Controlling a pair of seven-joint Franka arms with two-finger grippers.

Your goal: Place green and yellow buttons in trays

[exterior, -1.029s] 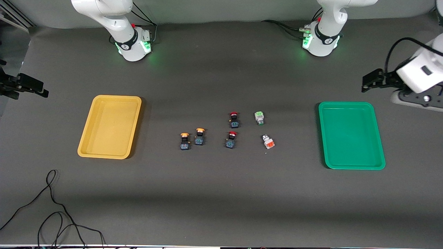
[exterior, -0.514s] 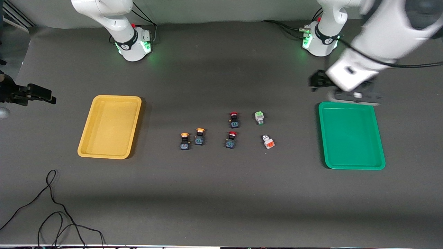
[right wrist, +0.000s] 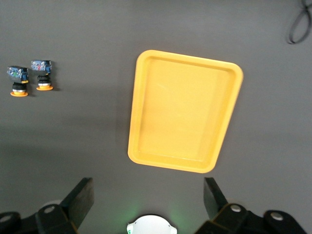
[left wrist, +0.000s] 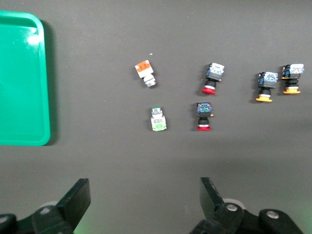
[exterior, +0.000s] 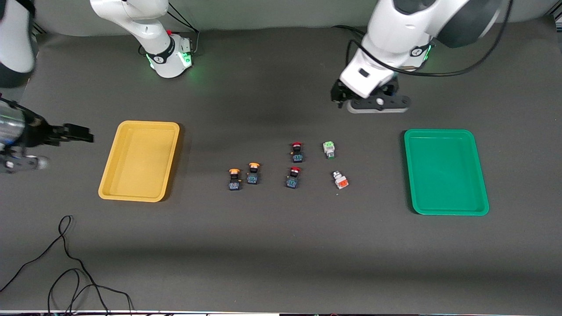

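Buttons all lie on the counter [exterior: 281, 263] between the two trays, so nothing is sorted yet and every placement is left to do. Two yellow-capped buttons [exterior: 243, 175] sit side by side toward the yellow tray [exterior: 109, 193], which is empty. The green button [exterior: 329, 149] and the orange-red button [exterior: 340, 180] lie toward the green tray [exterior: 483, 210], also empty. Two red-capped buttons [exterior: 295, 164] sit between those pairs. The left tool [exterior: 347, 100] hangs open and empty over bare counter, above the stretch between the left arm's base and the green button. The right tool [exterior: 81, 134] hangs open and empty over the counter just beside the yellow tray, at the right arm's end.
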